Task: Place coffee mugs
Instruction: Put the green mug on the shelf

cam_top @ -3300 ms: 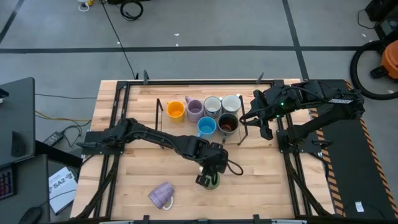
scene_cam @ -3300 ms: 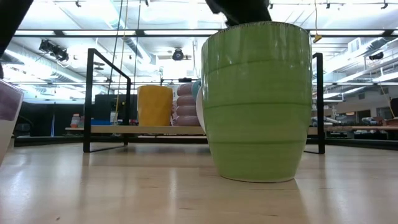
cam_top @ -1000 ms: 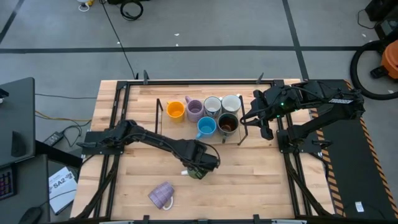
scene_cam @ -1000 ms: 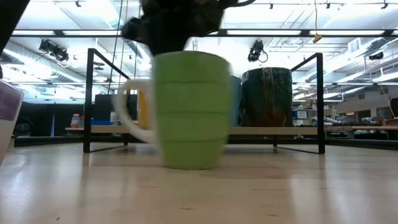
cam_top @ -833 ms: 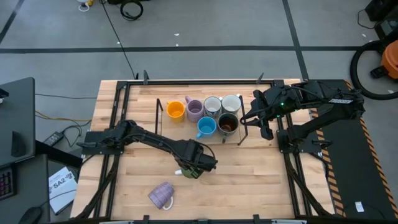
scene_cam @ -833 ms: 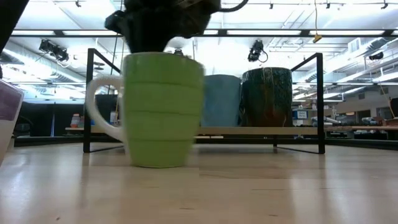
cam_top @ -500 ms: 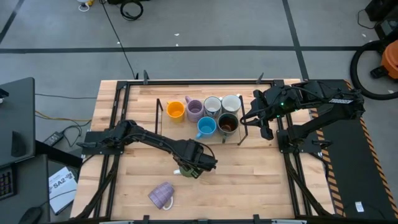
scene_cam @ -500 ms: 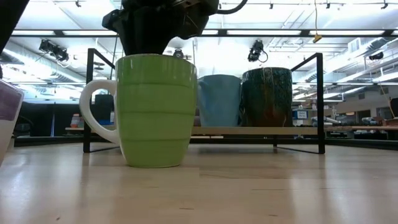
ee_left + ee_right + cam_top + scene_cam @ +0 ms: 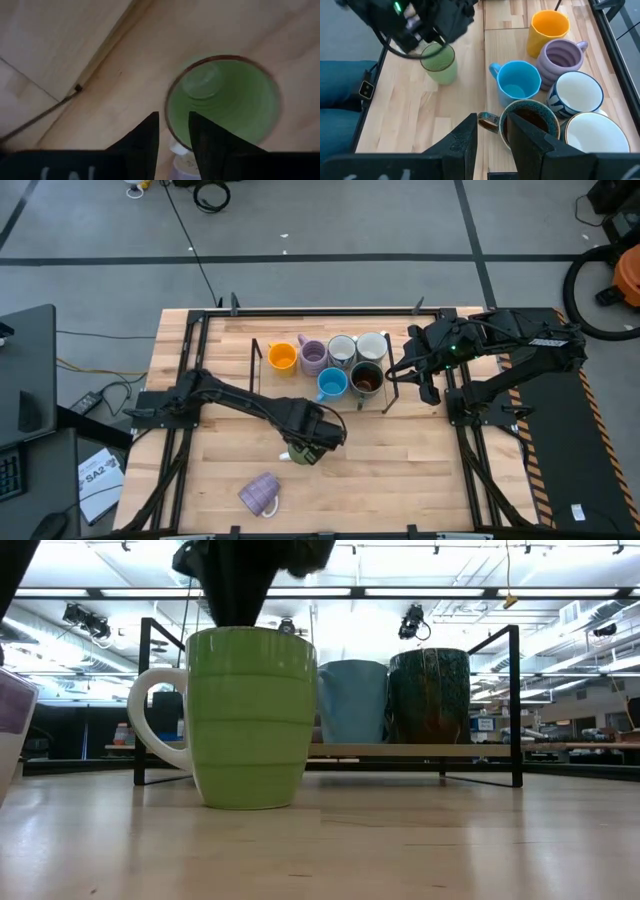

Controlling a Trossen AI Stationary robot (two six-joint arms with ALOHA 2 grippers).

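While unlabelled, green mug (image 9: 250, 718) upright, left fingers (image 9: 150, 135) above rim.

2 dark, matte black arms of jointed links. The left hand (image 9: 312, 442) is a bulky black block with 2 flat, tapered dark fingers (image 9: 145, 137) and a black cable looping beside it. The right hand (image 9: 427, 388) is likewise black, with a small green light glowing behind it on the arm.
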